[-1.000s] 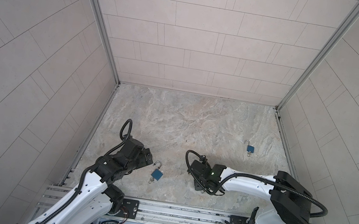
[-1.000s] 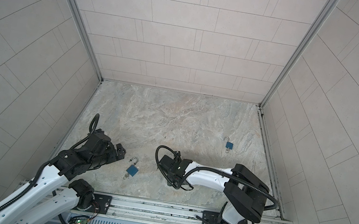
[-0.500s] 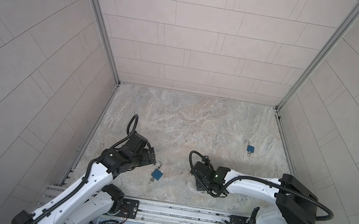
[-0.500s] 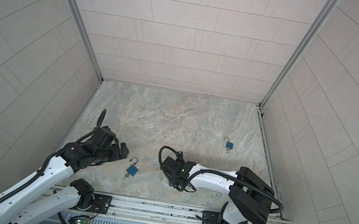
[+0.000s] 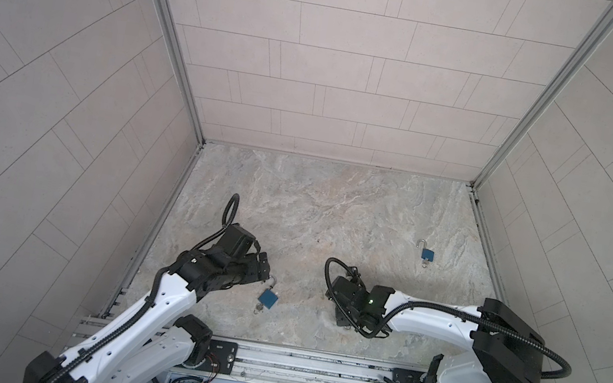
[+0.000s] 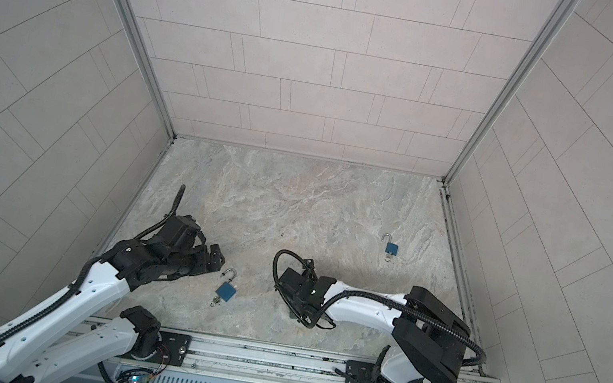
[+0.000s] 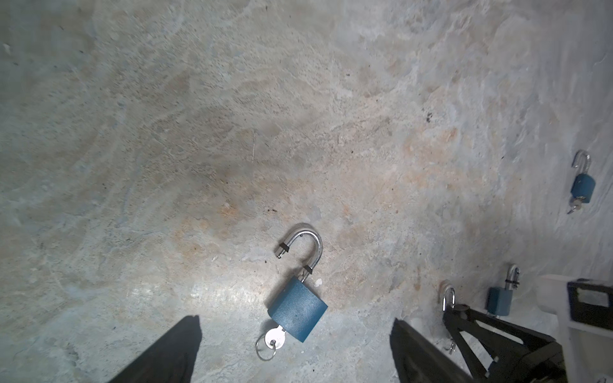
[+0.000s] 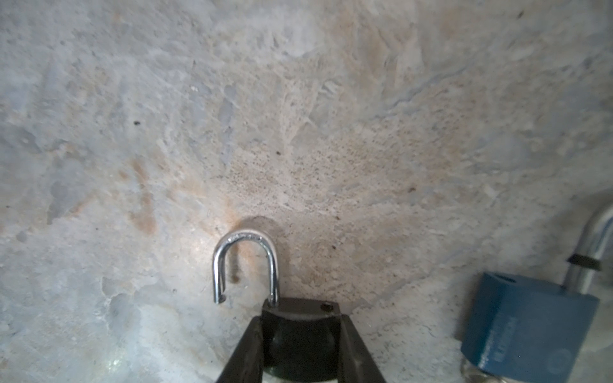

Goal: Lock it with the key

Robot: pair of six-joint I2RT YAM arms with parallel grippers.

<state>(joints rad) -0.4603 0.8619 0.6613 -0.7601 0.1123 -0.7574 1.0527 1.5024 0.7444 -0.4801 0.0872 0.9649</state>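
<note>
Progress early: right end effector point(image 8: 300, 318) clenched on dark metal padlock point(image 8: 300, 308), steel shackle point(image 8: 245, 262) open; left end effector point(image 7: 293, 318) released above blue padlock point(image 7: 297, 310), silver key point(image 7: 276, 337) inserted. Locking pending.

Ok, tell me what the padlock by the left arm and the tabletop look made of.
Padlock body: blue, matte, grainy coating, probably painted or plastic-covered metal. Its shackle: polished steel-like metal, bright glints. Tabletop: marbled beige-grey stone look; real stone or print, cannot tell.
</note>
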